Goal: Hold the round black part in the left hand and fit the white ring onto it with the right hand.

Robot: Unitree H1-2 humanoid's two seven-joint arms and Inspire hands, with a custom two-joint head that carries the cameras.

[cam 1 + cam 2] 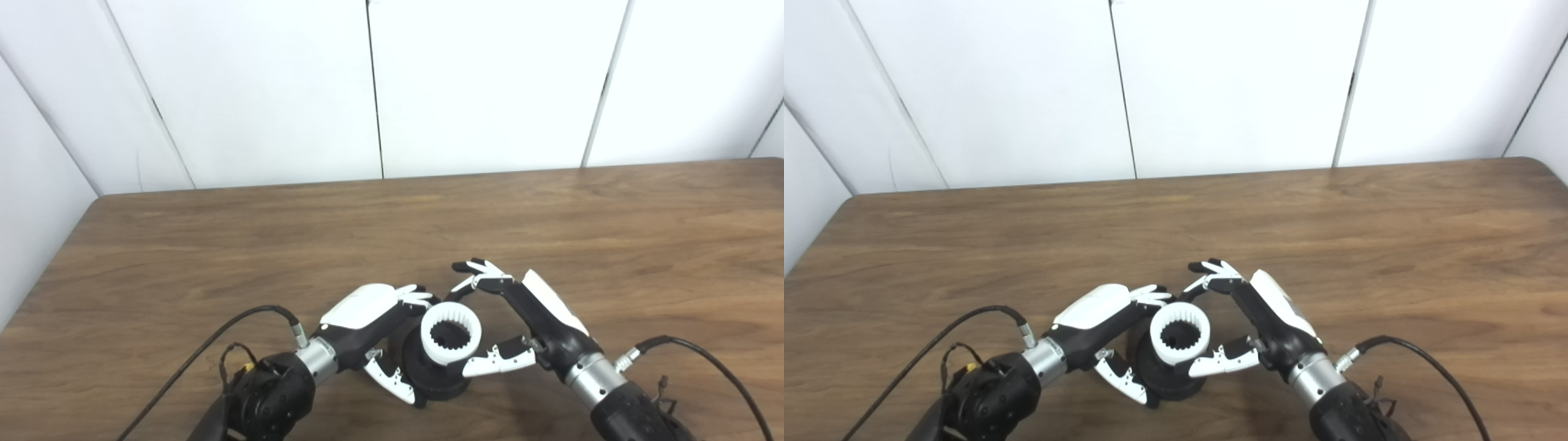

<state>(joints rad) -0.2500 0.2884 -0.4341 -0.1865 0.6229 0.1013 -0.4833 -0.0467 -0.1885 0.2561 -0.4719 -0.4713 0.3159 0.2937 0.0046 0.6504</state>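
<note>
near the front edge of the tabletop (551, 208), the white ring (451, 335) is over, but not yet on, the round black part (432, 370), which the left hand (373, 324) clasps from the left. the right hand (520, 324) has its fingers (484, 274) spread around the ring's right side; whether they touch it i cannot tell.

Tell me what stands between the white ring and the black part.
Nothing visible. The white ring is over, but not yet on, the round black part, held by the left robot hand; the right robot hand brackets the ring.
</note>
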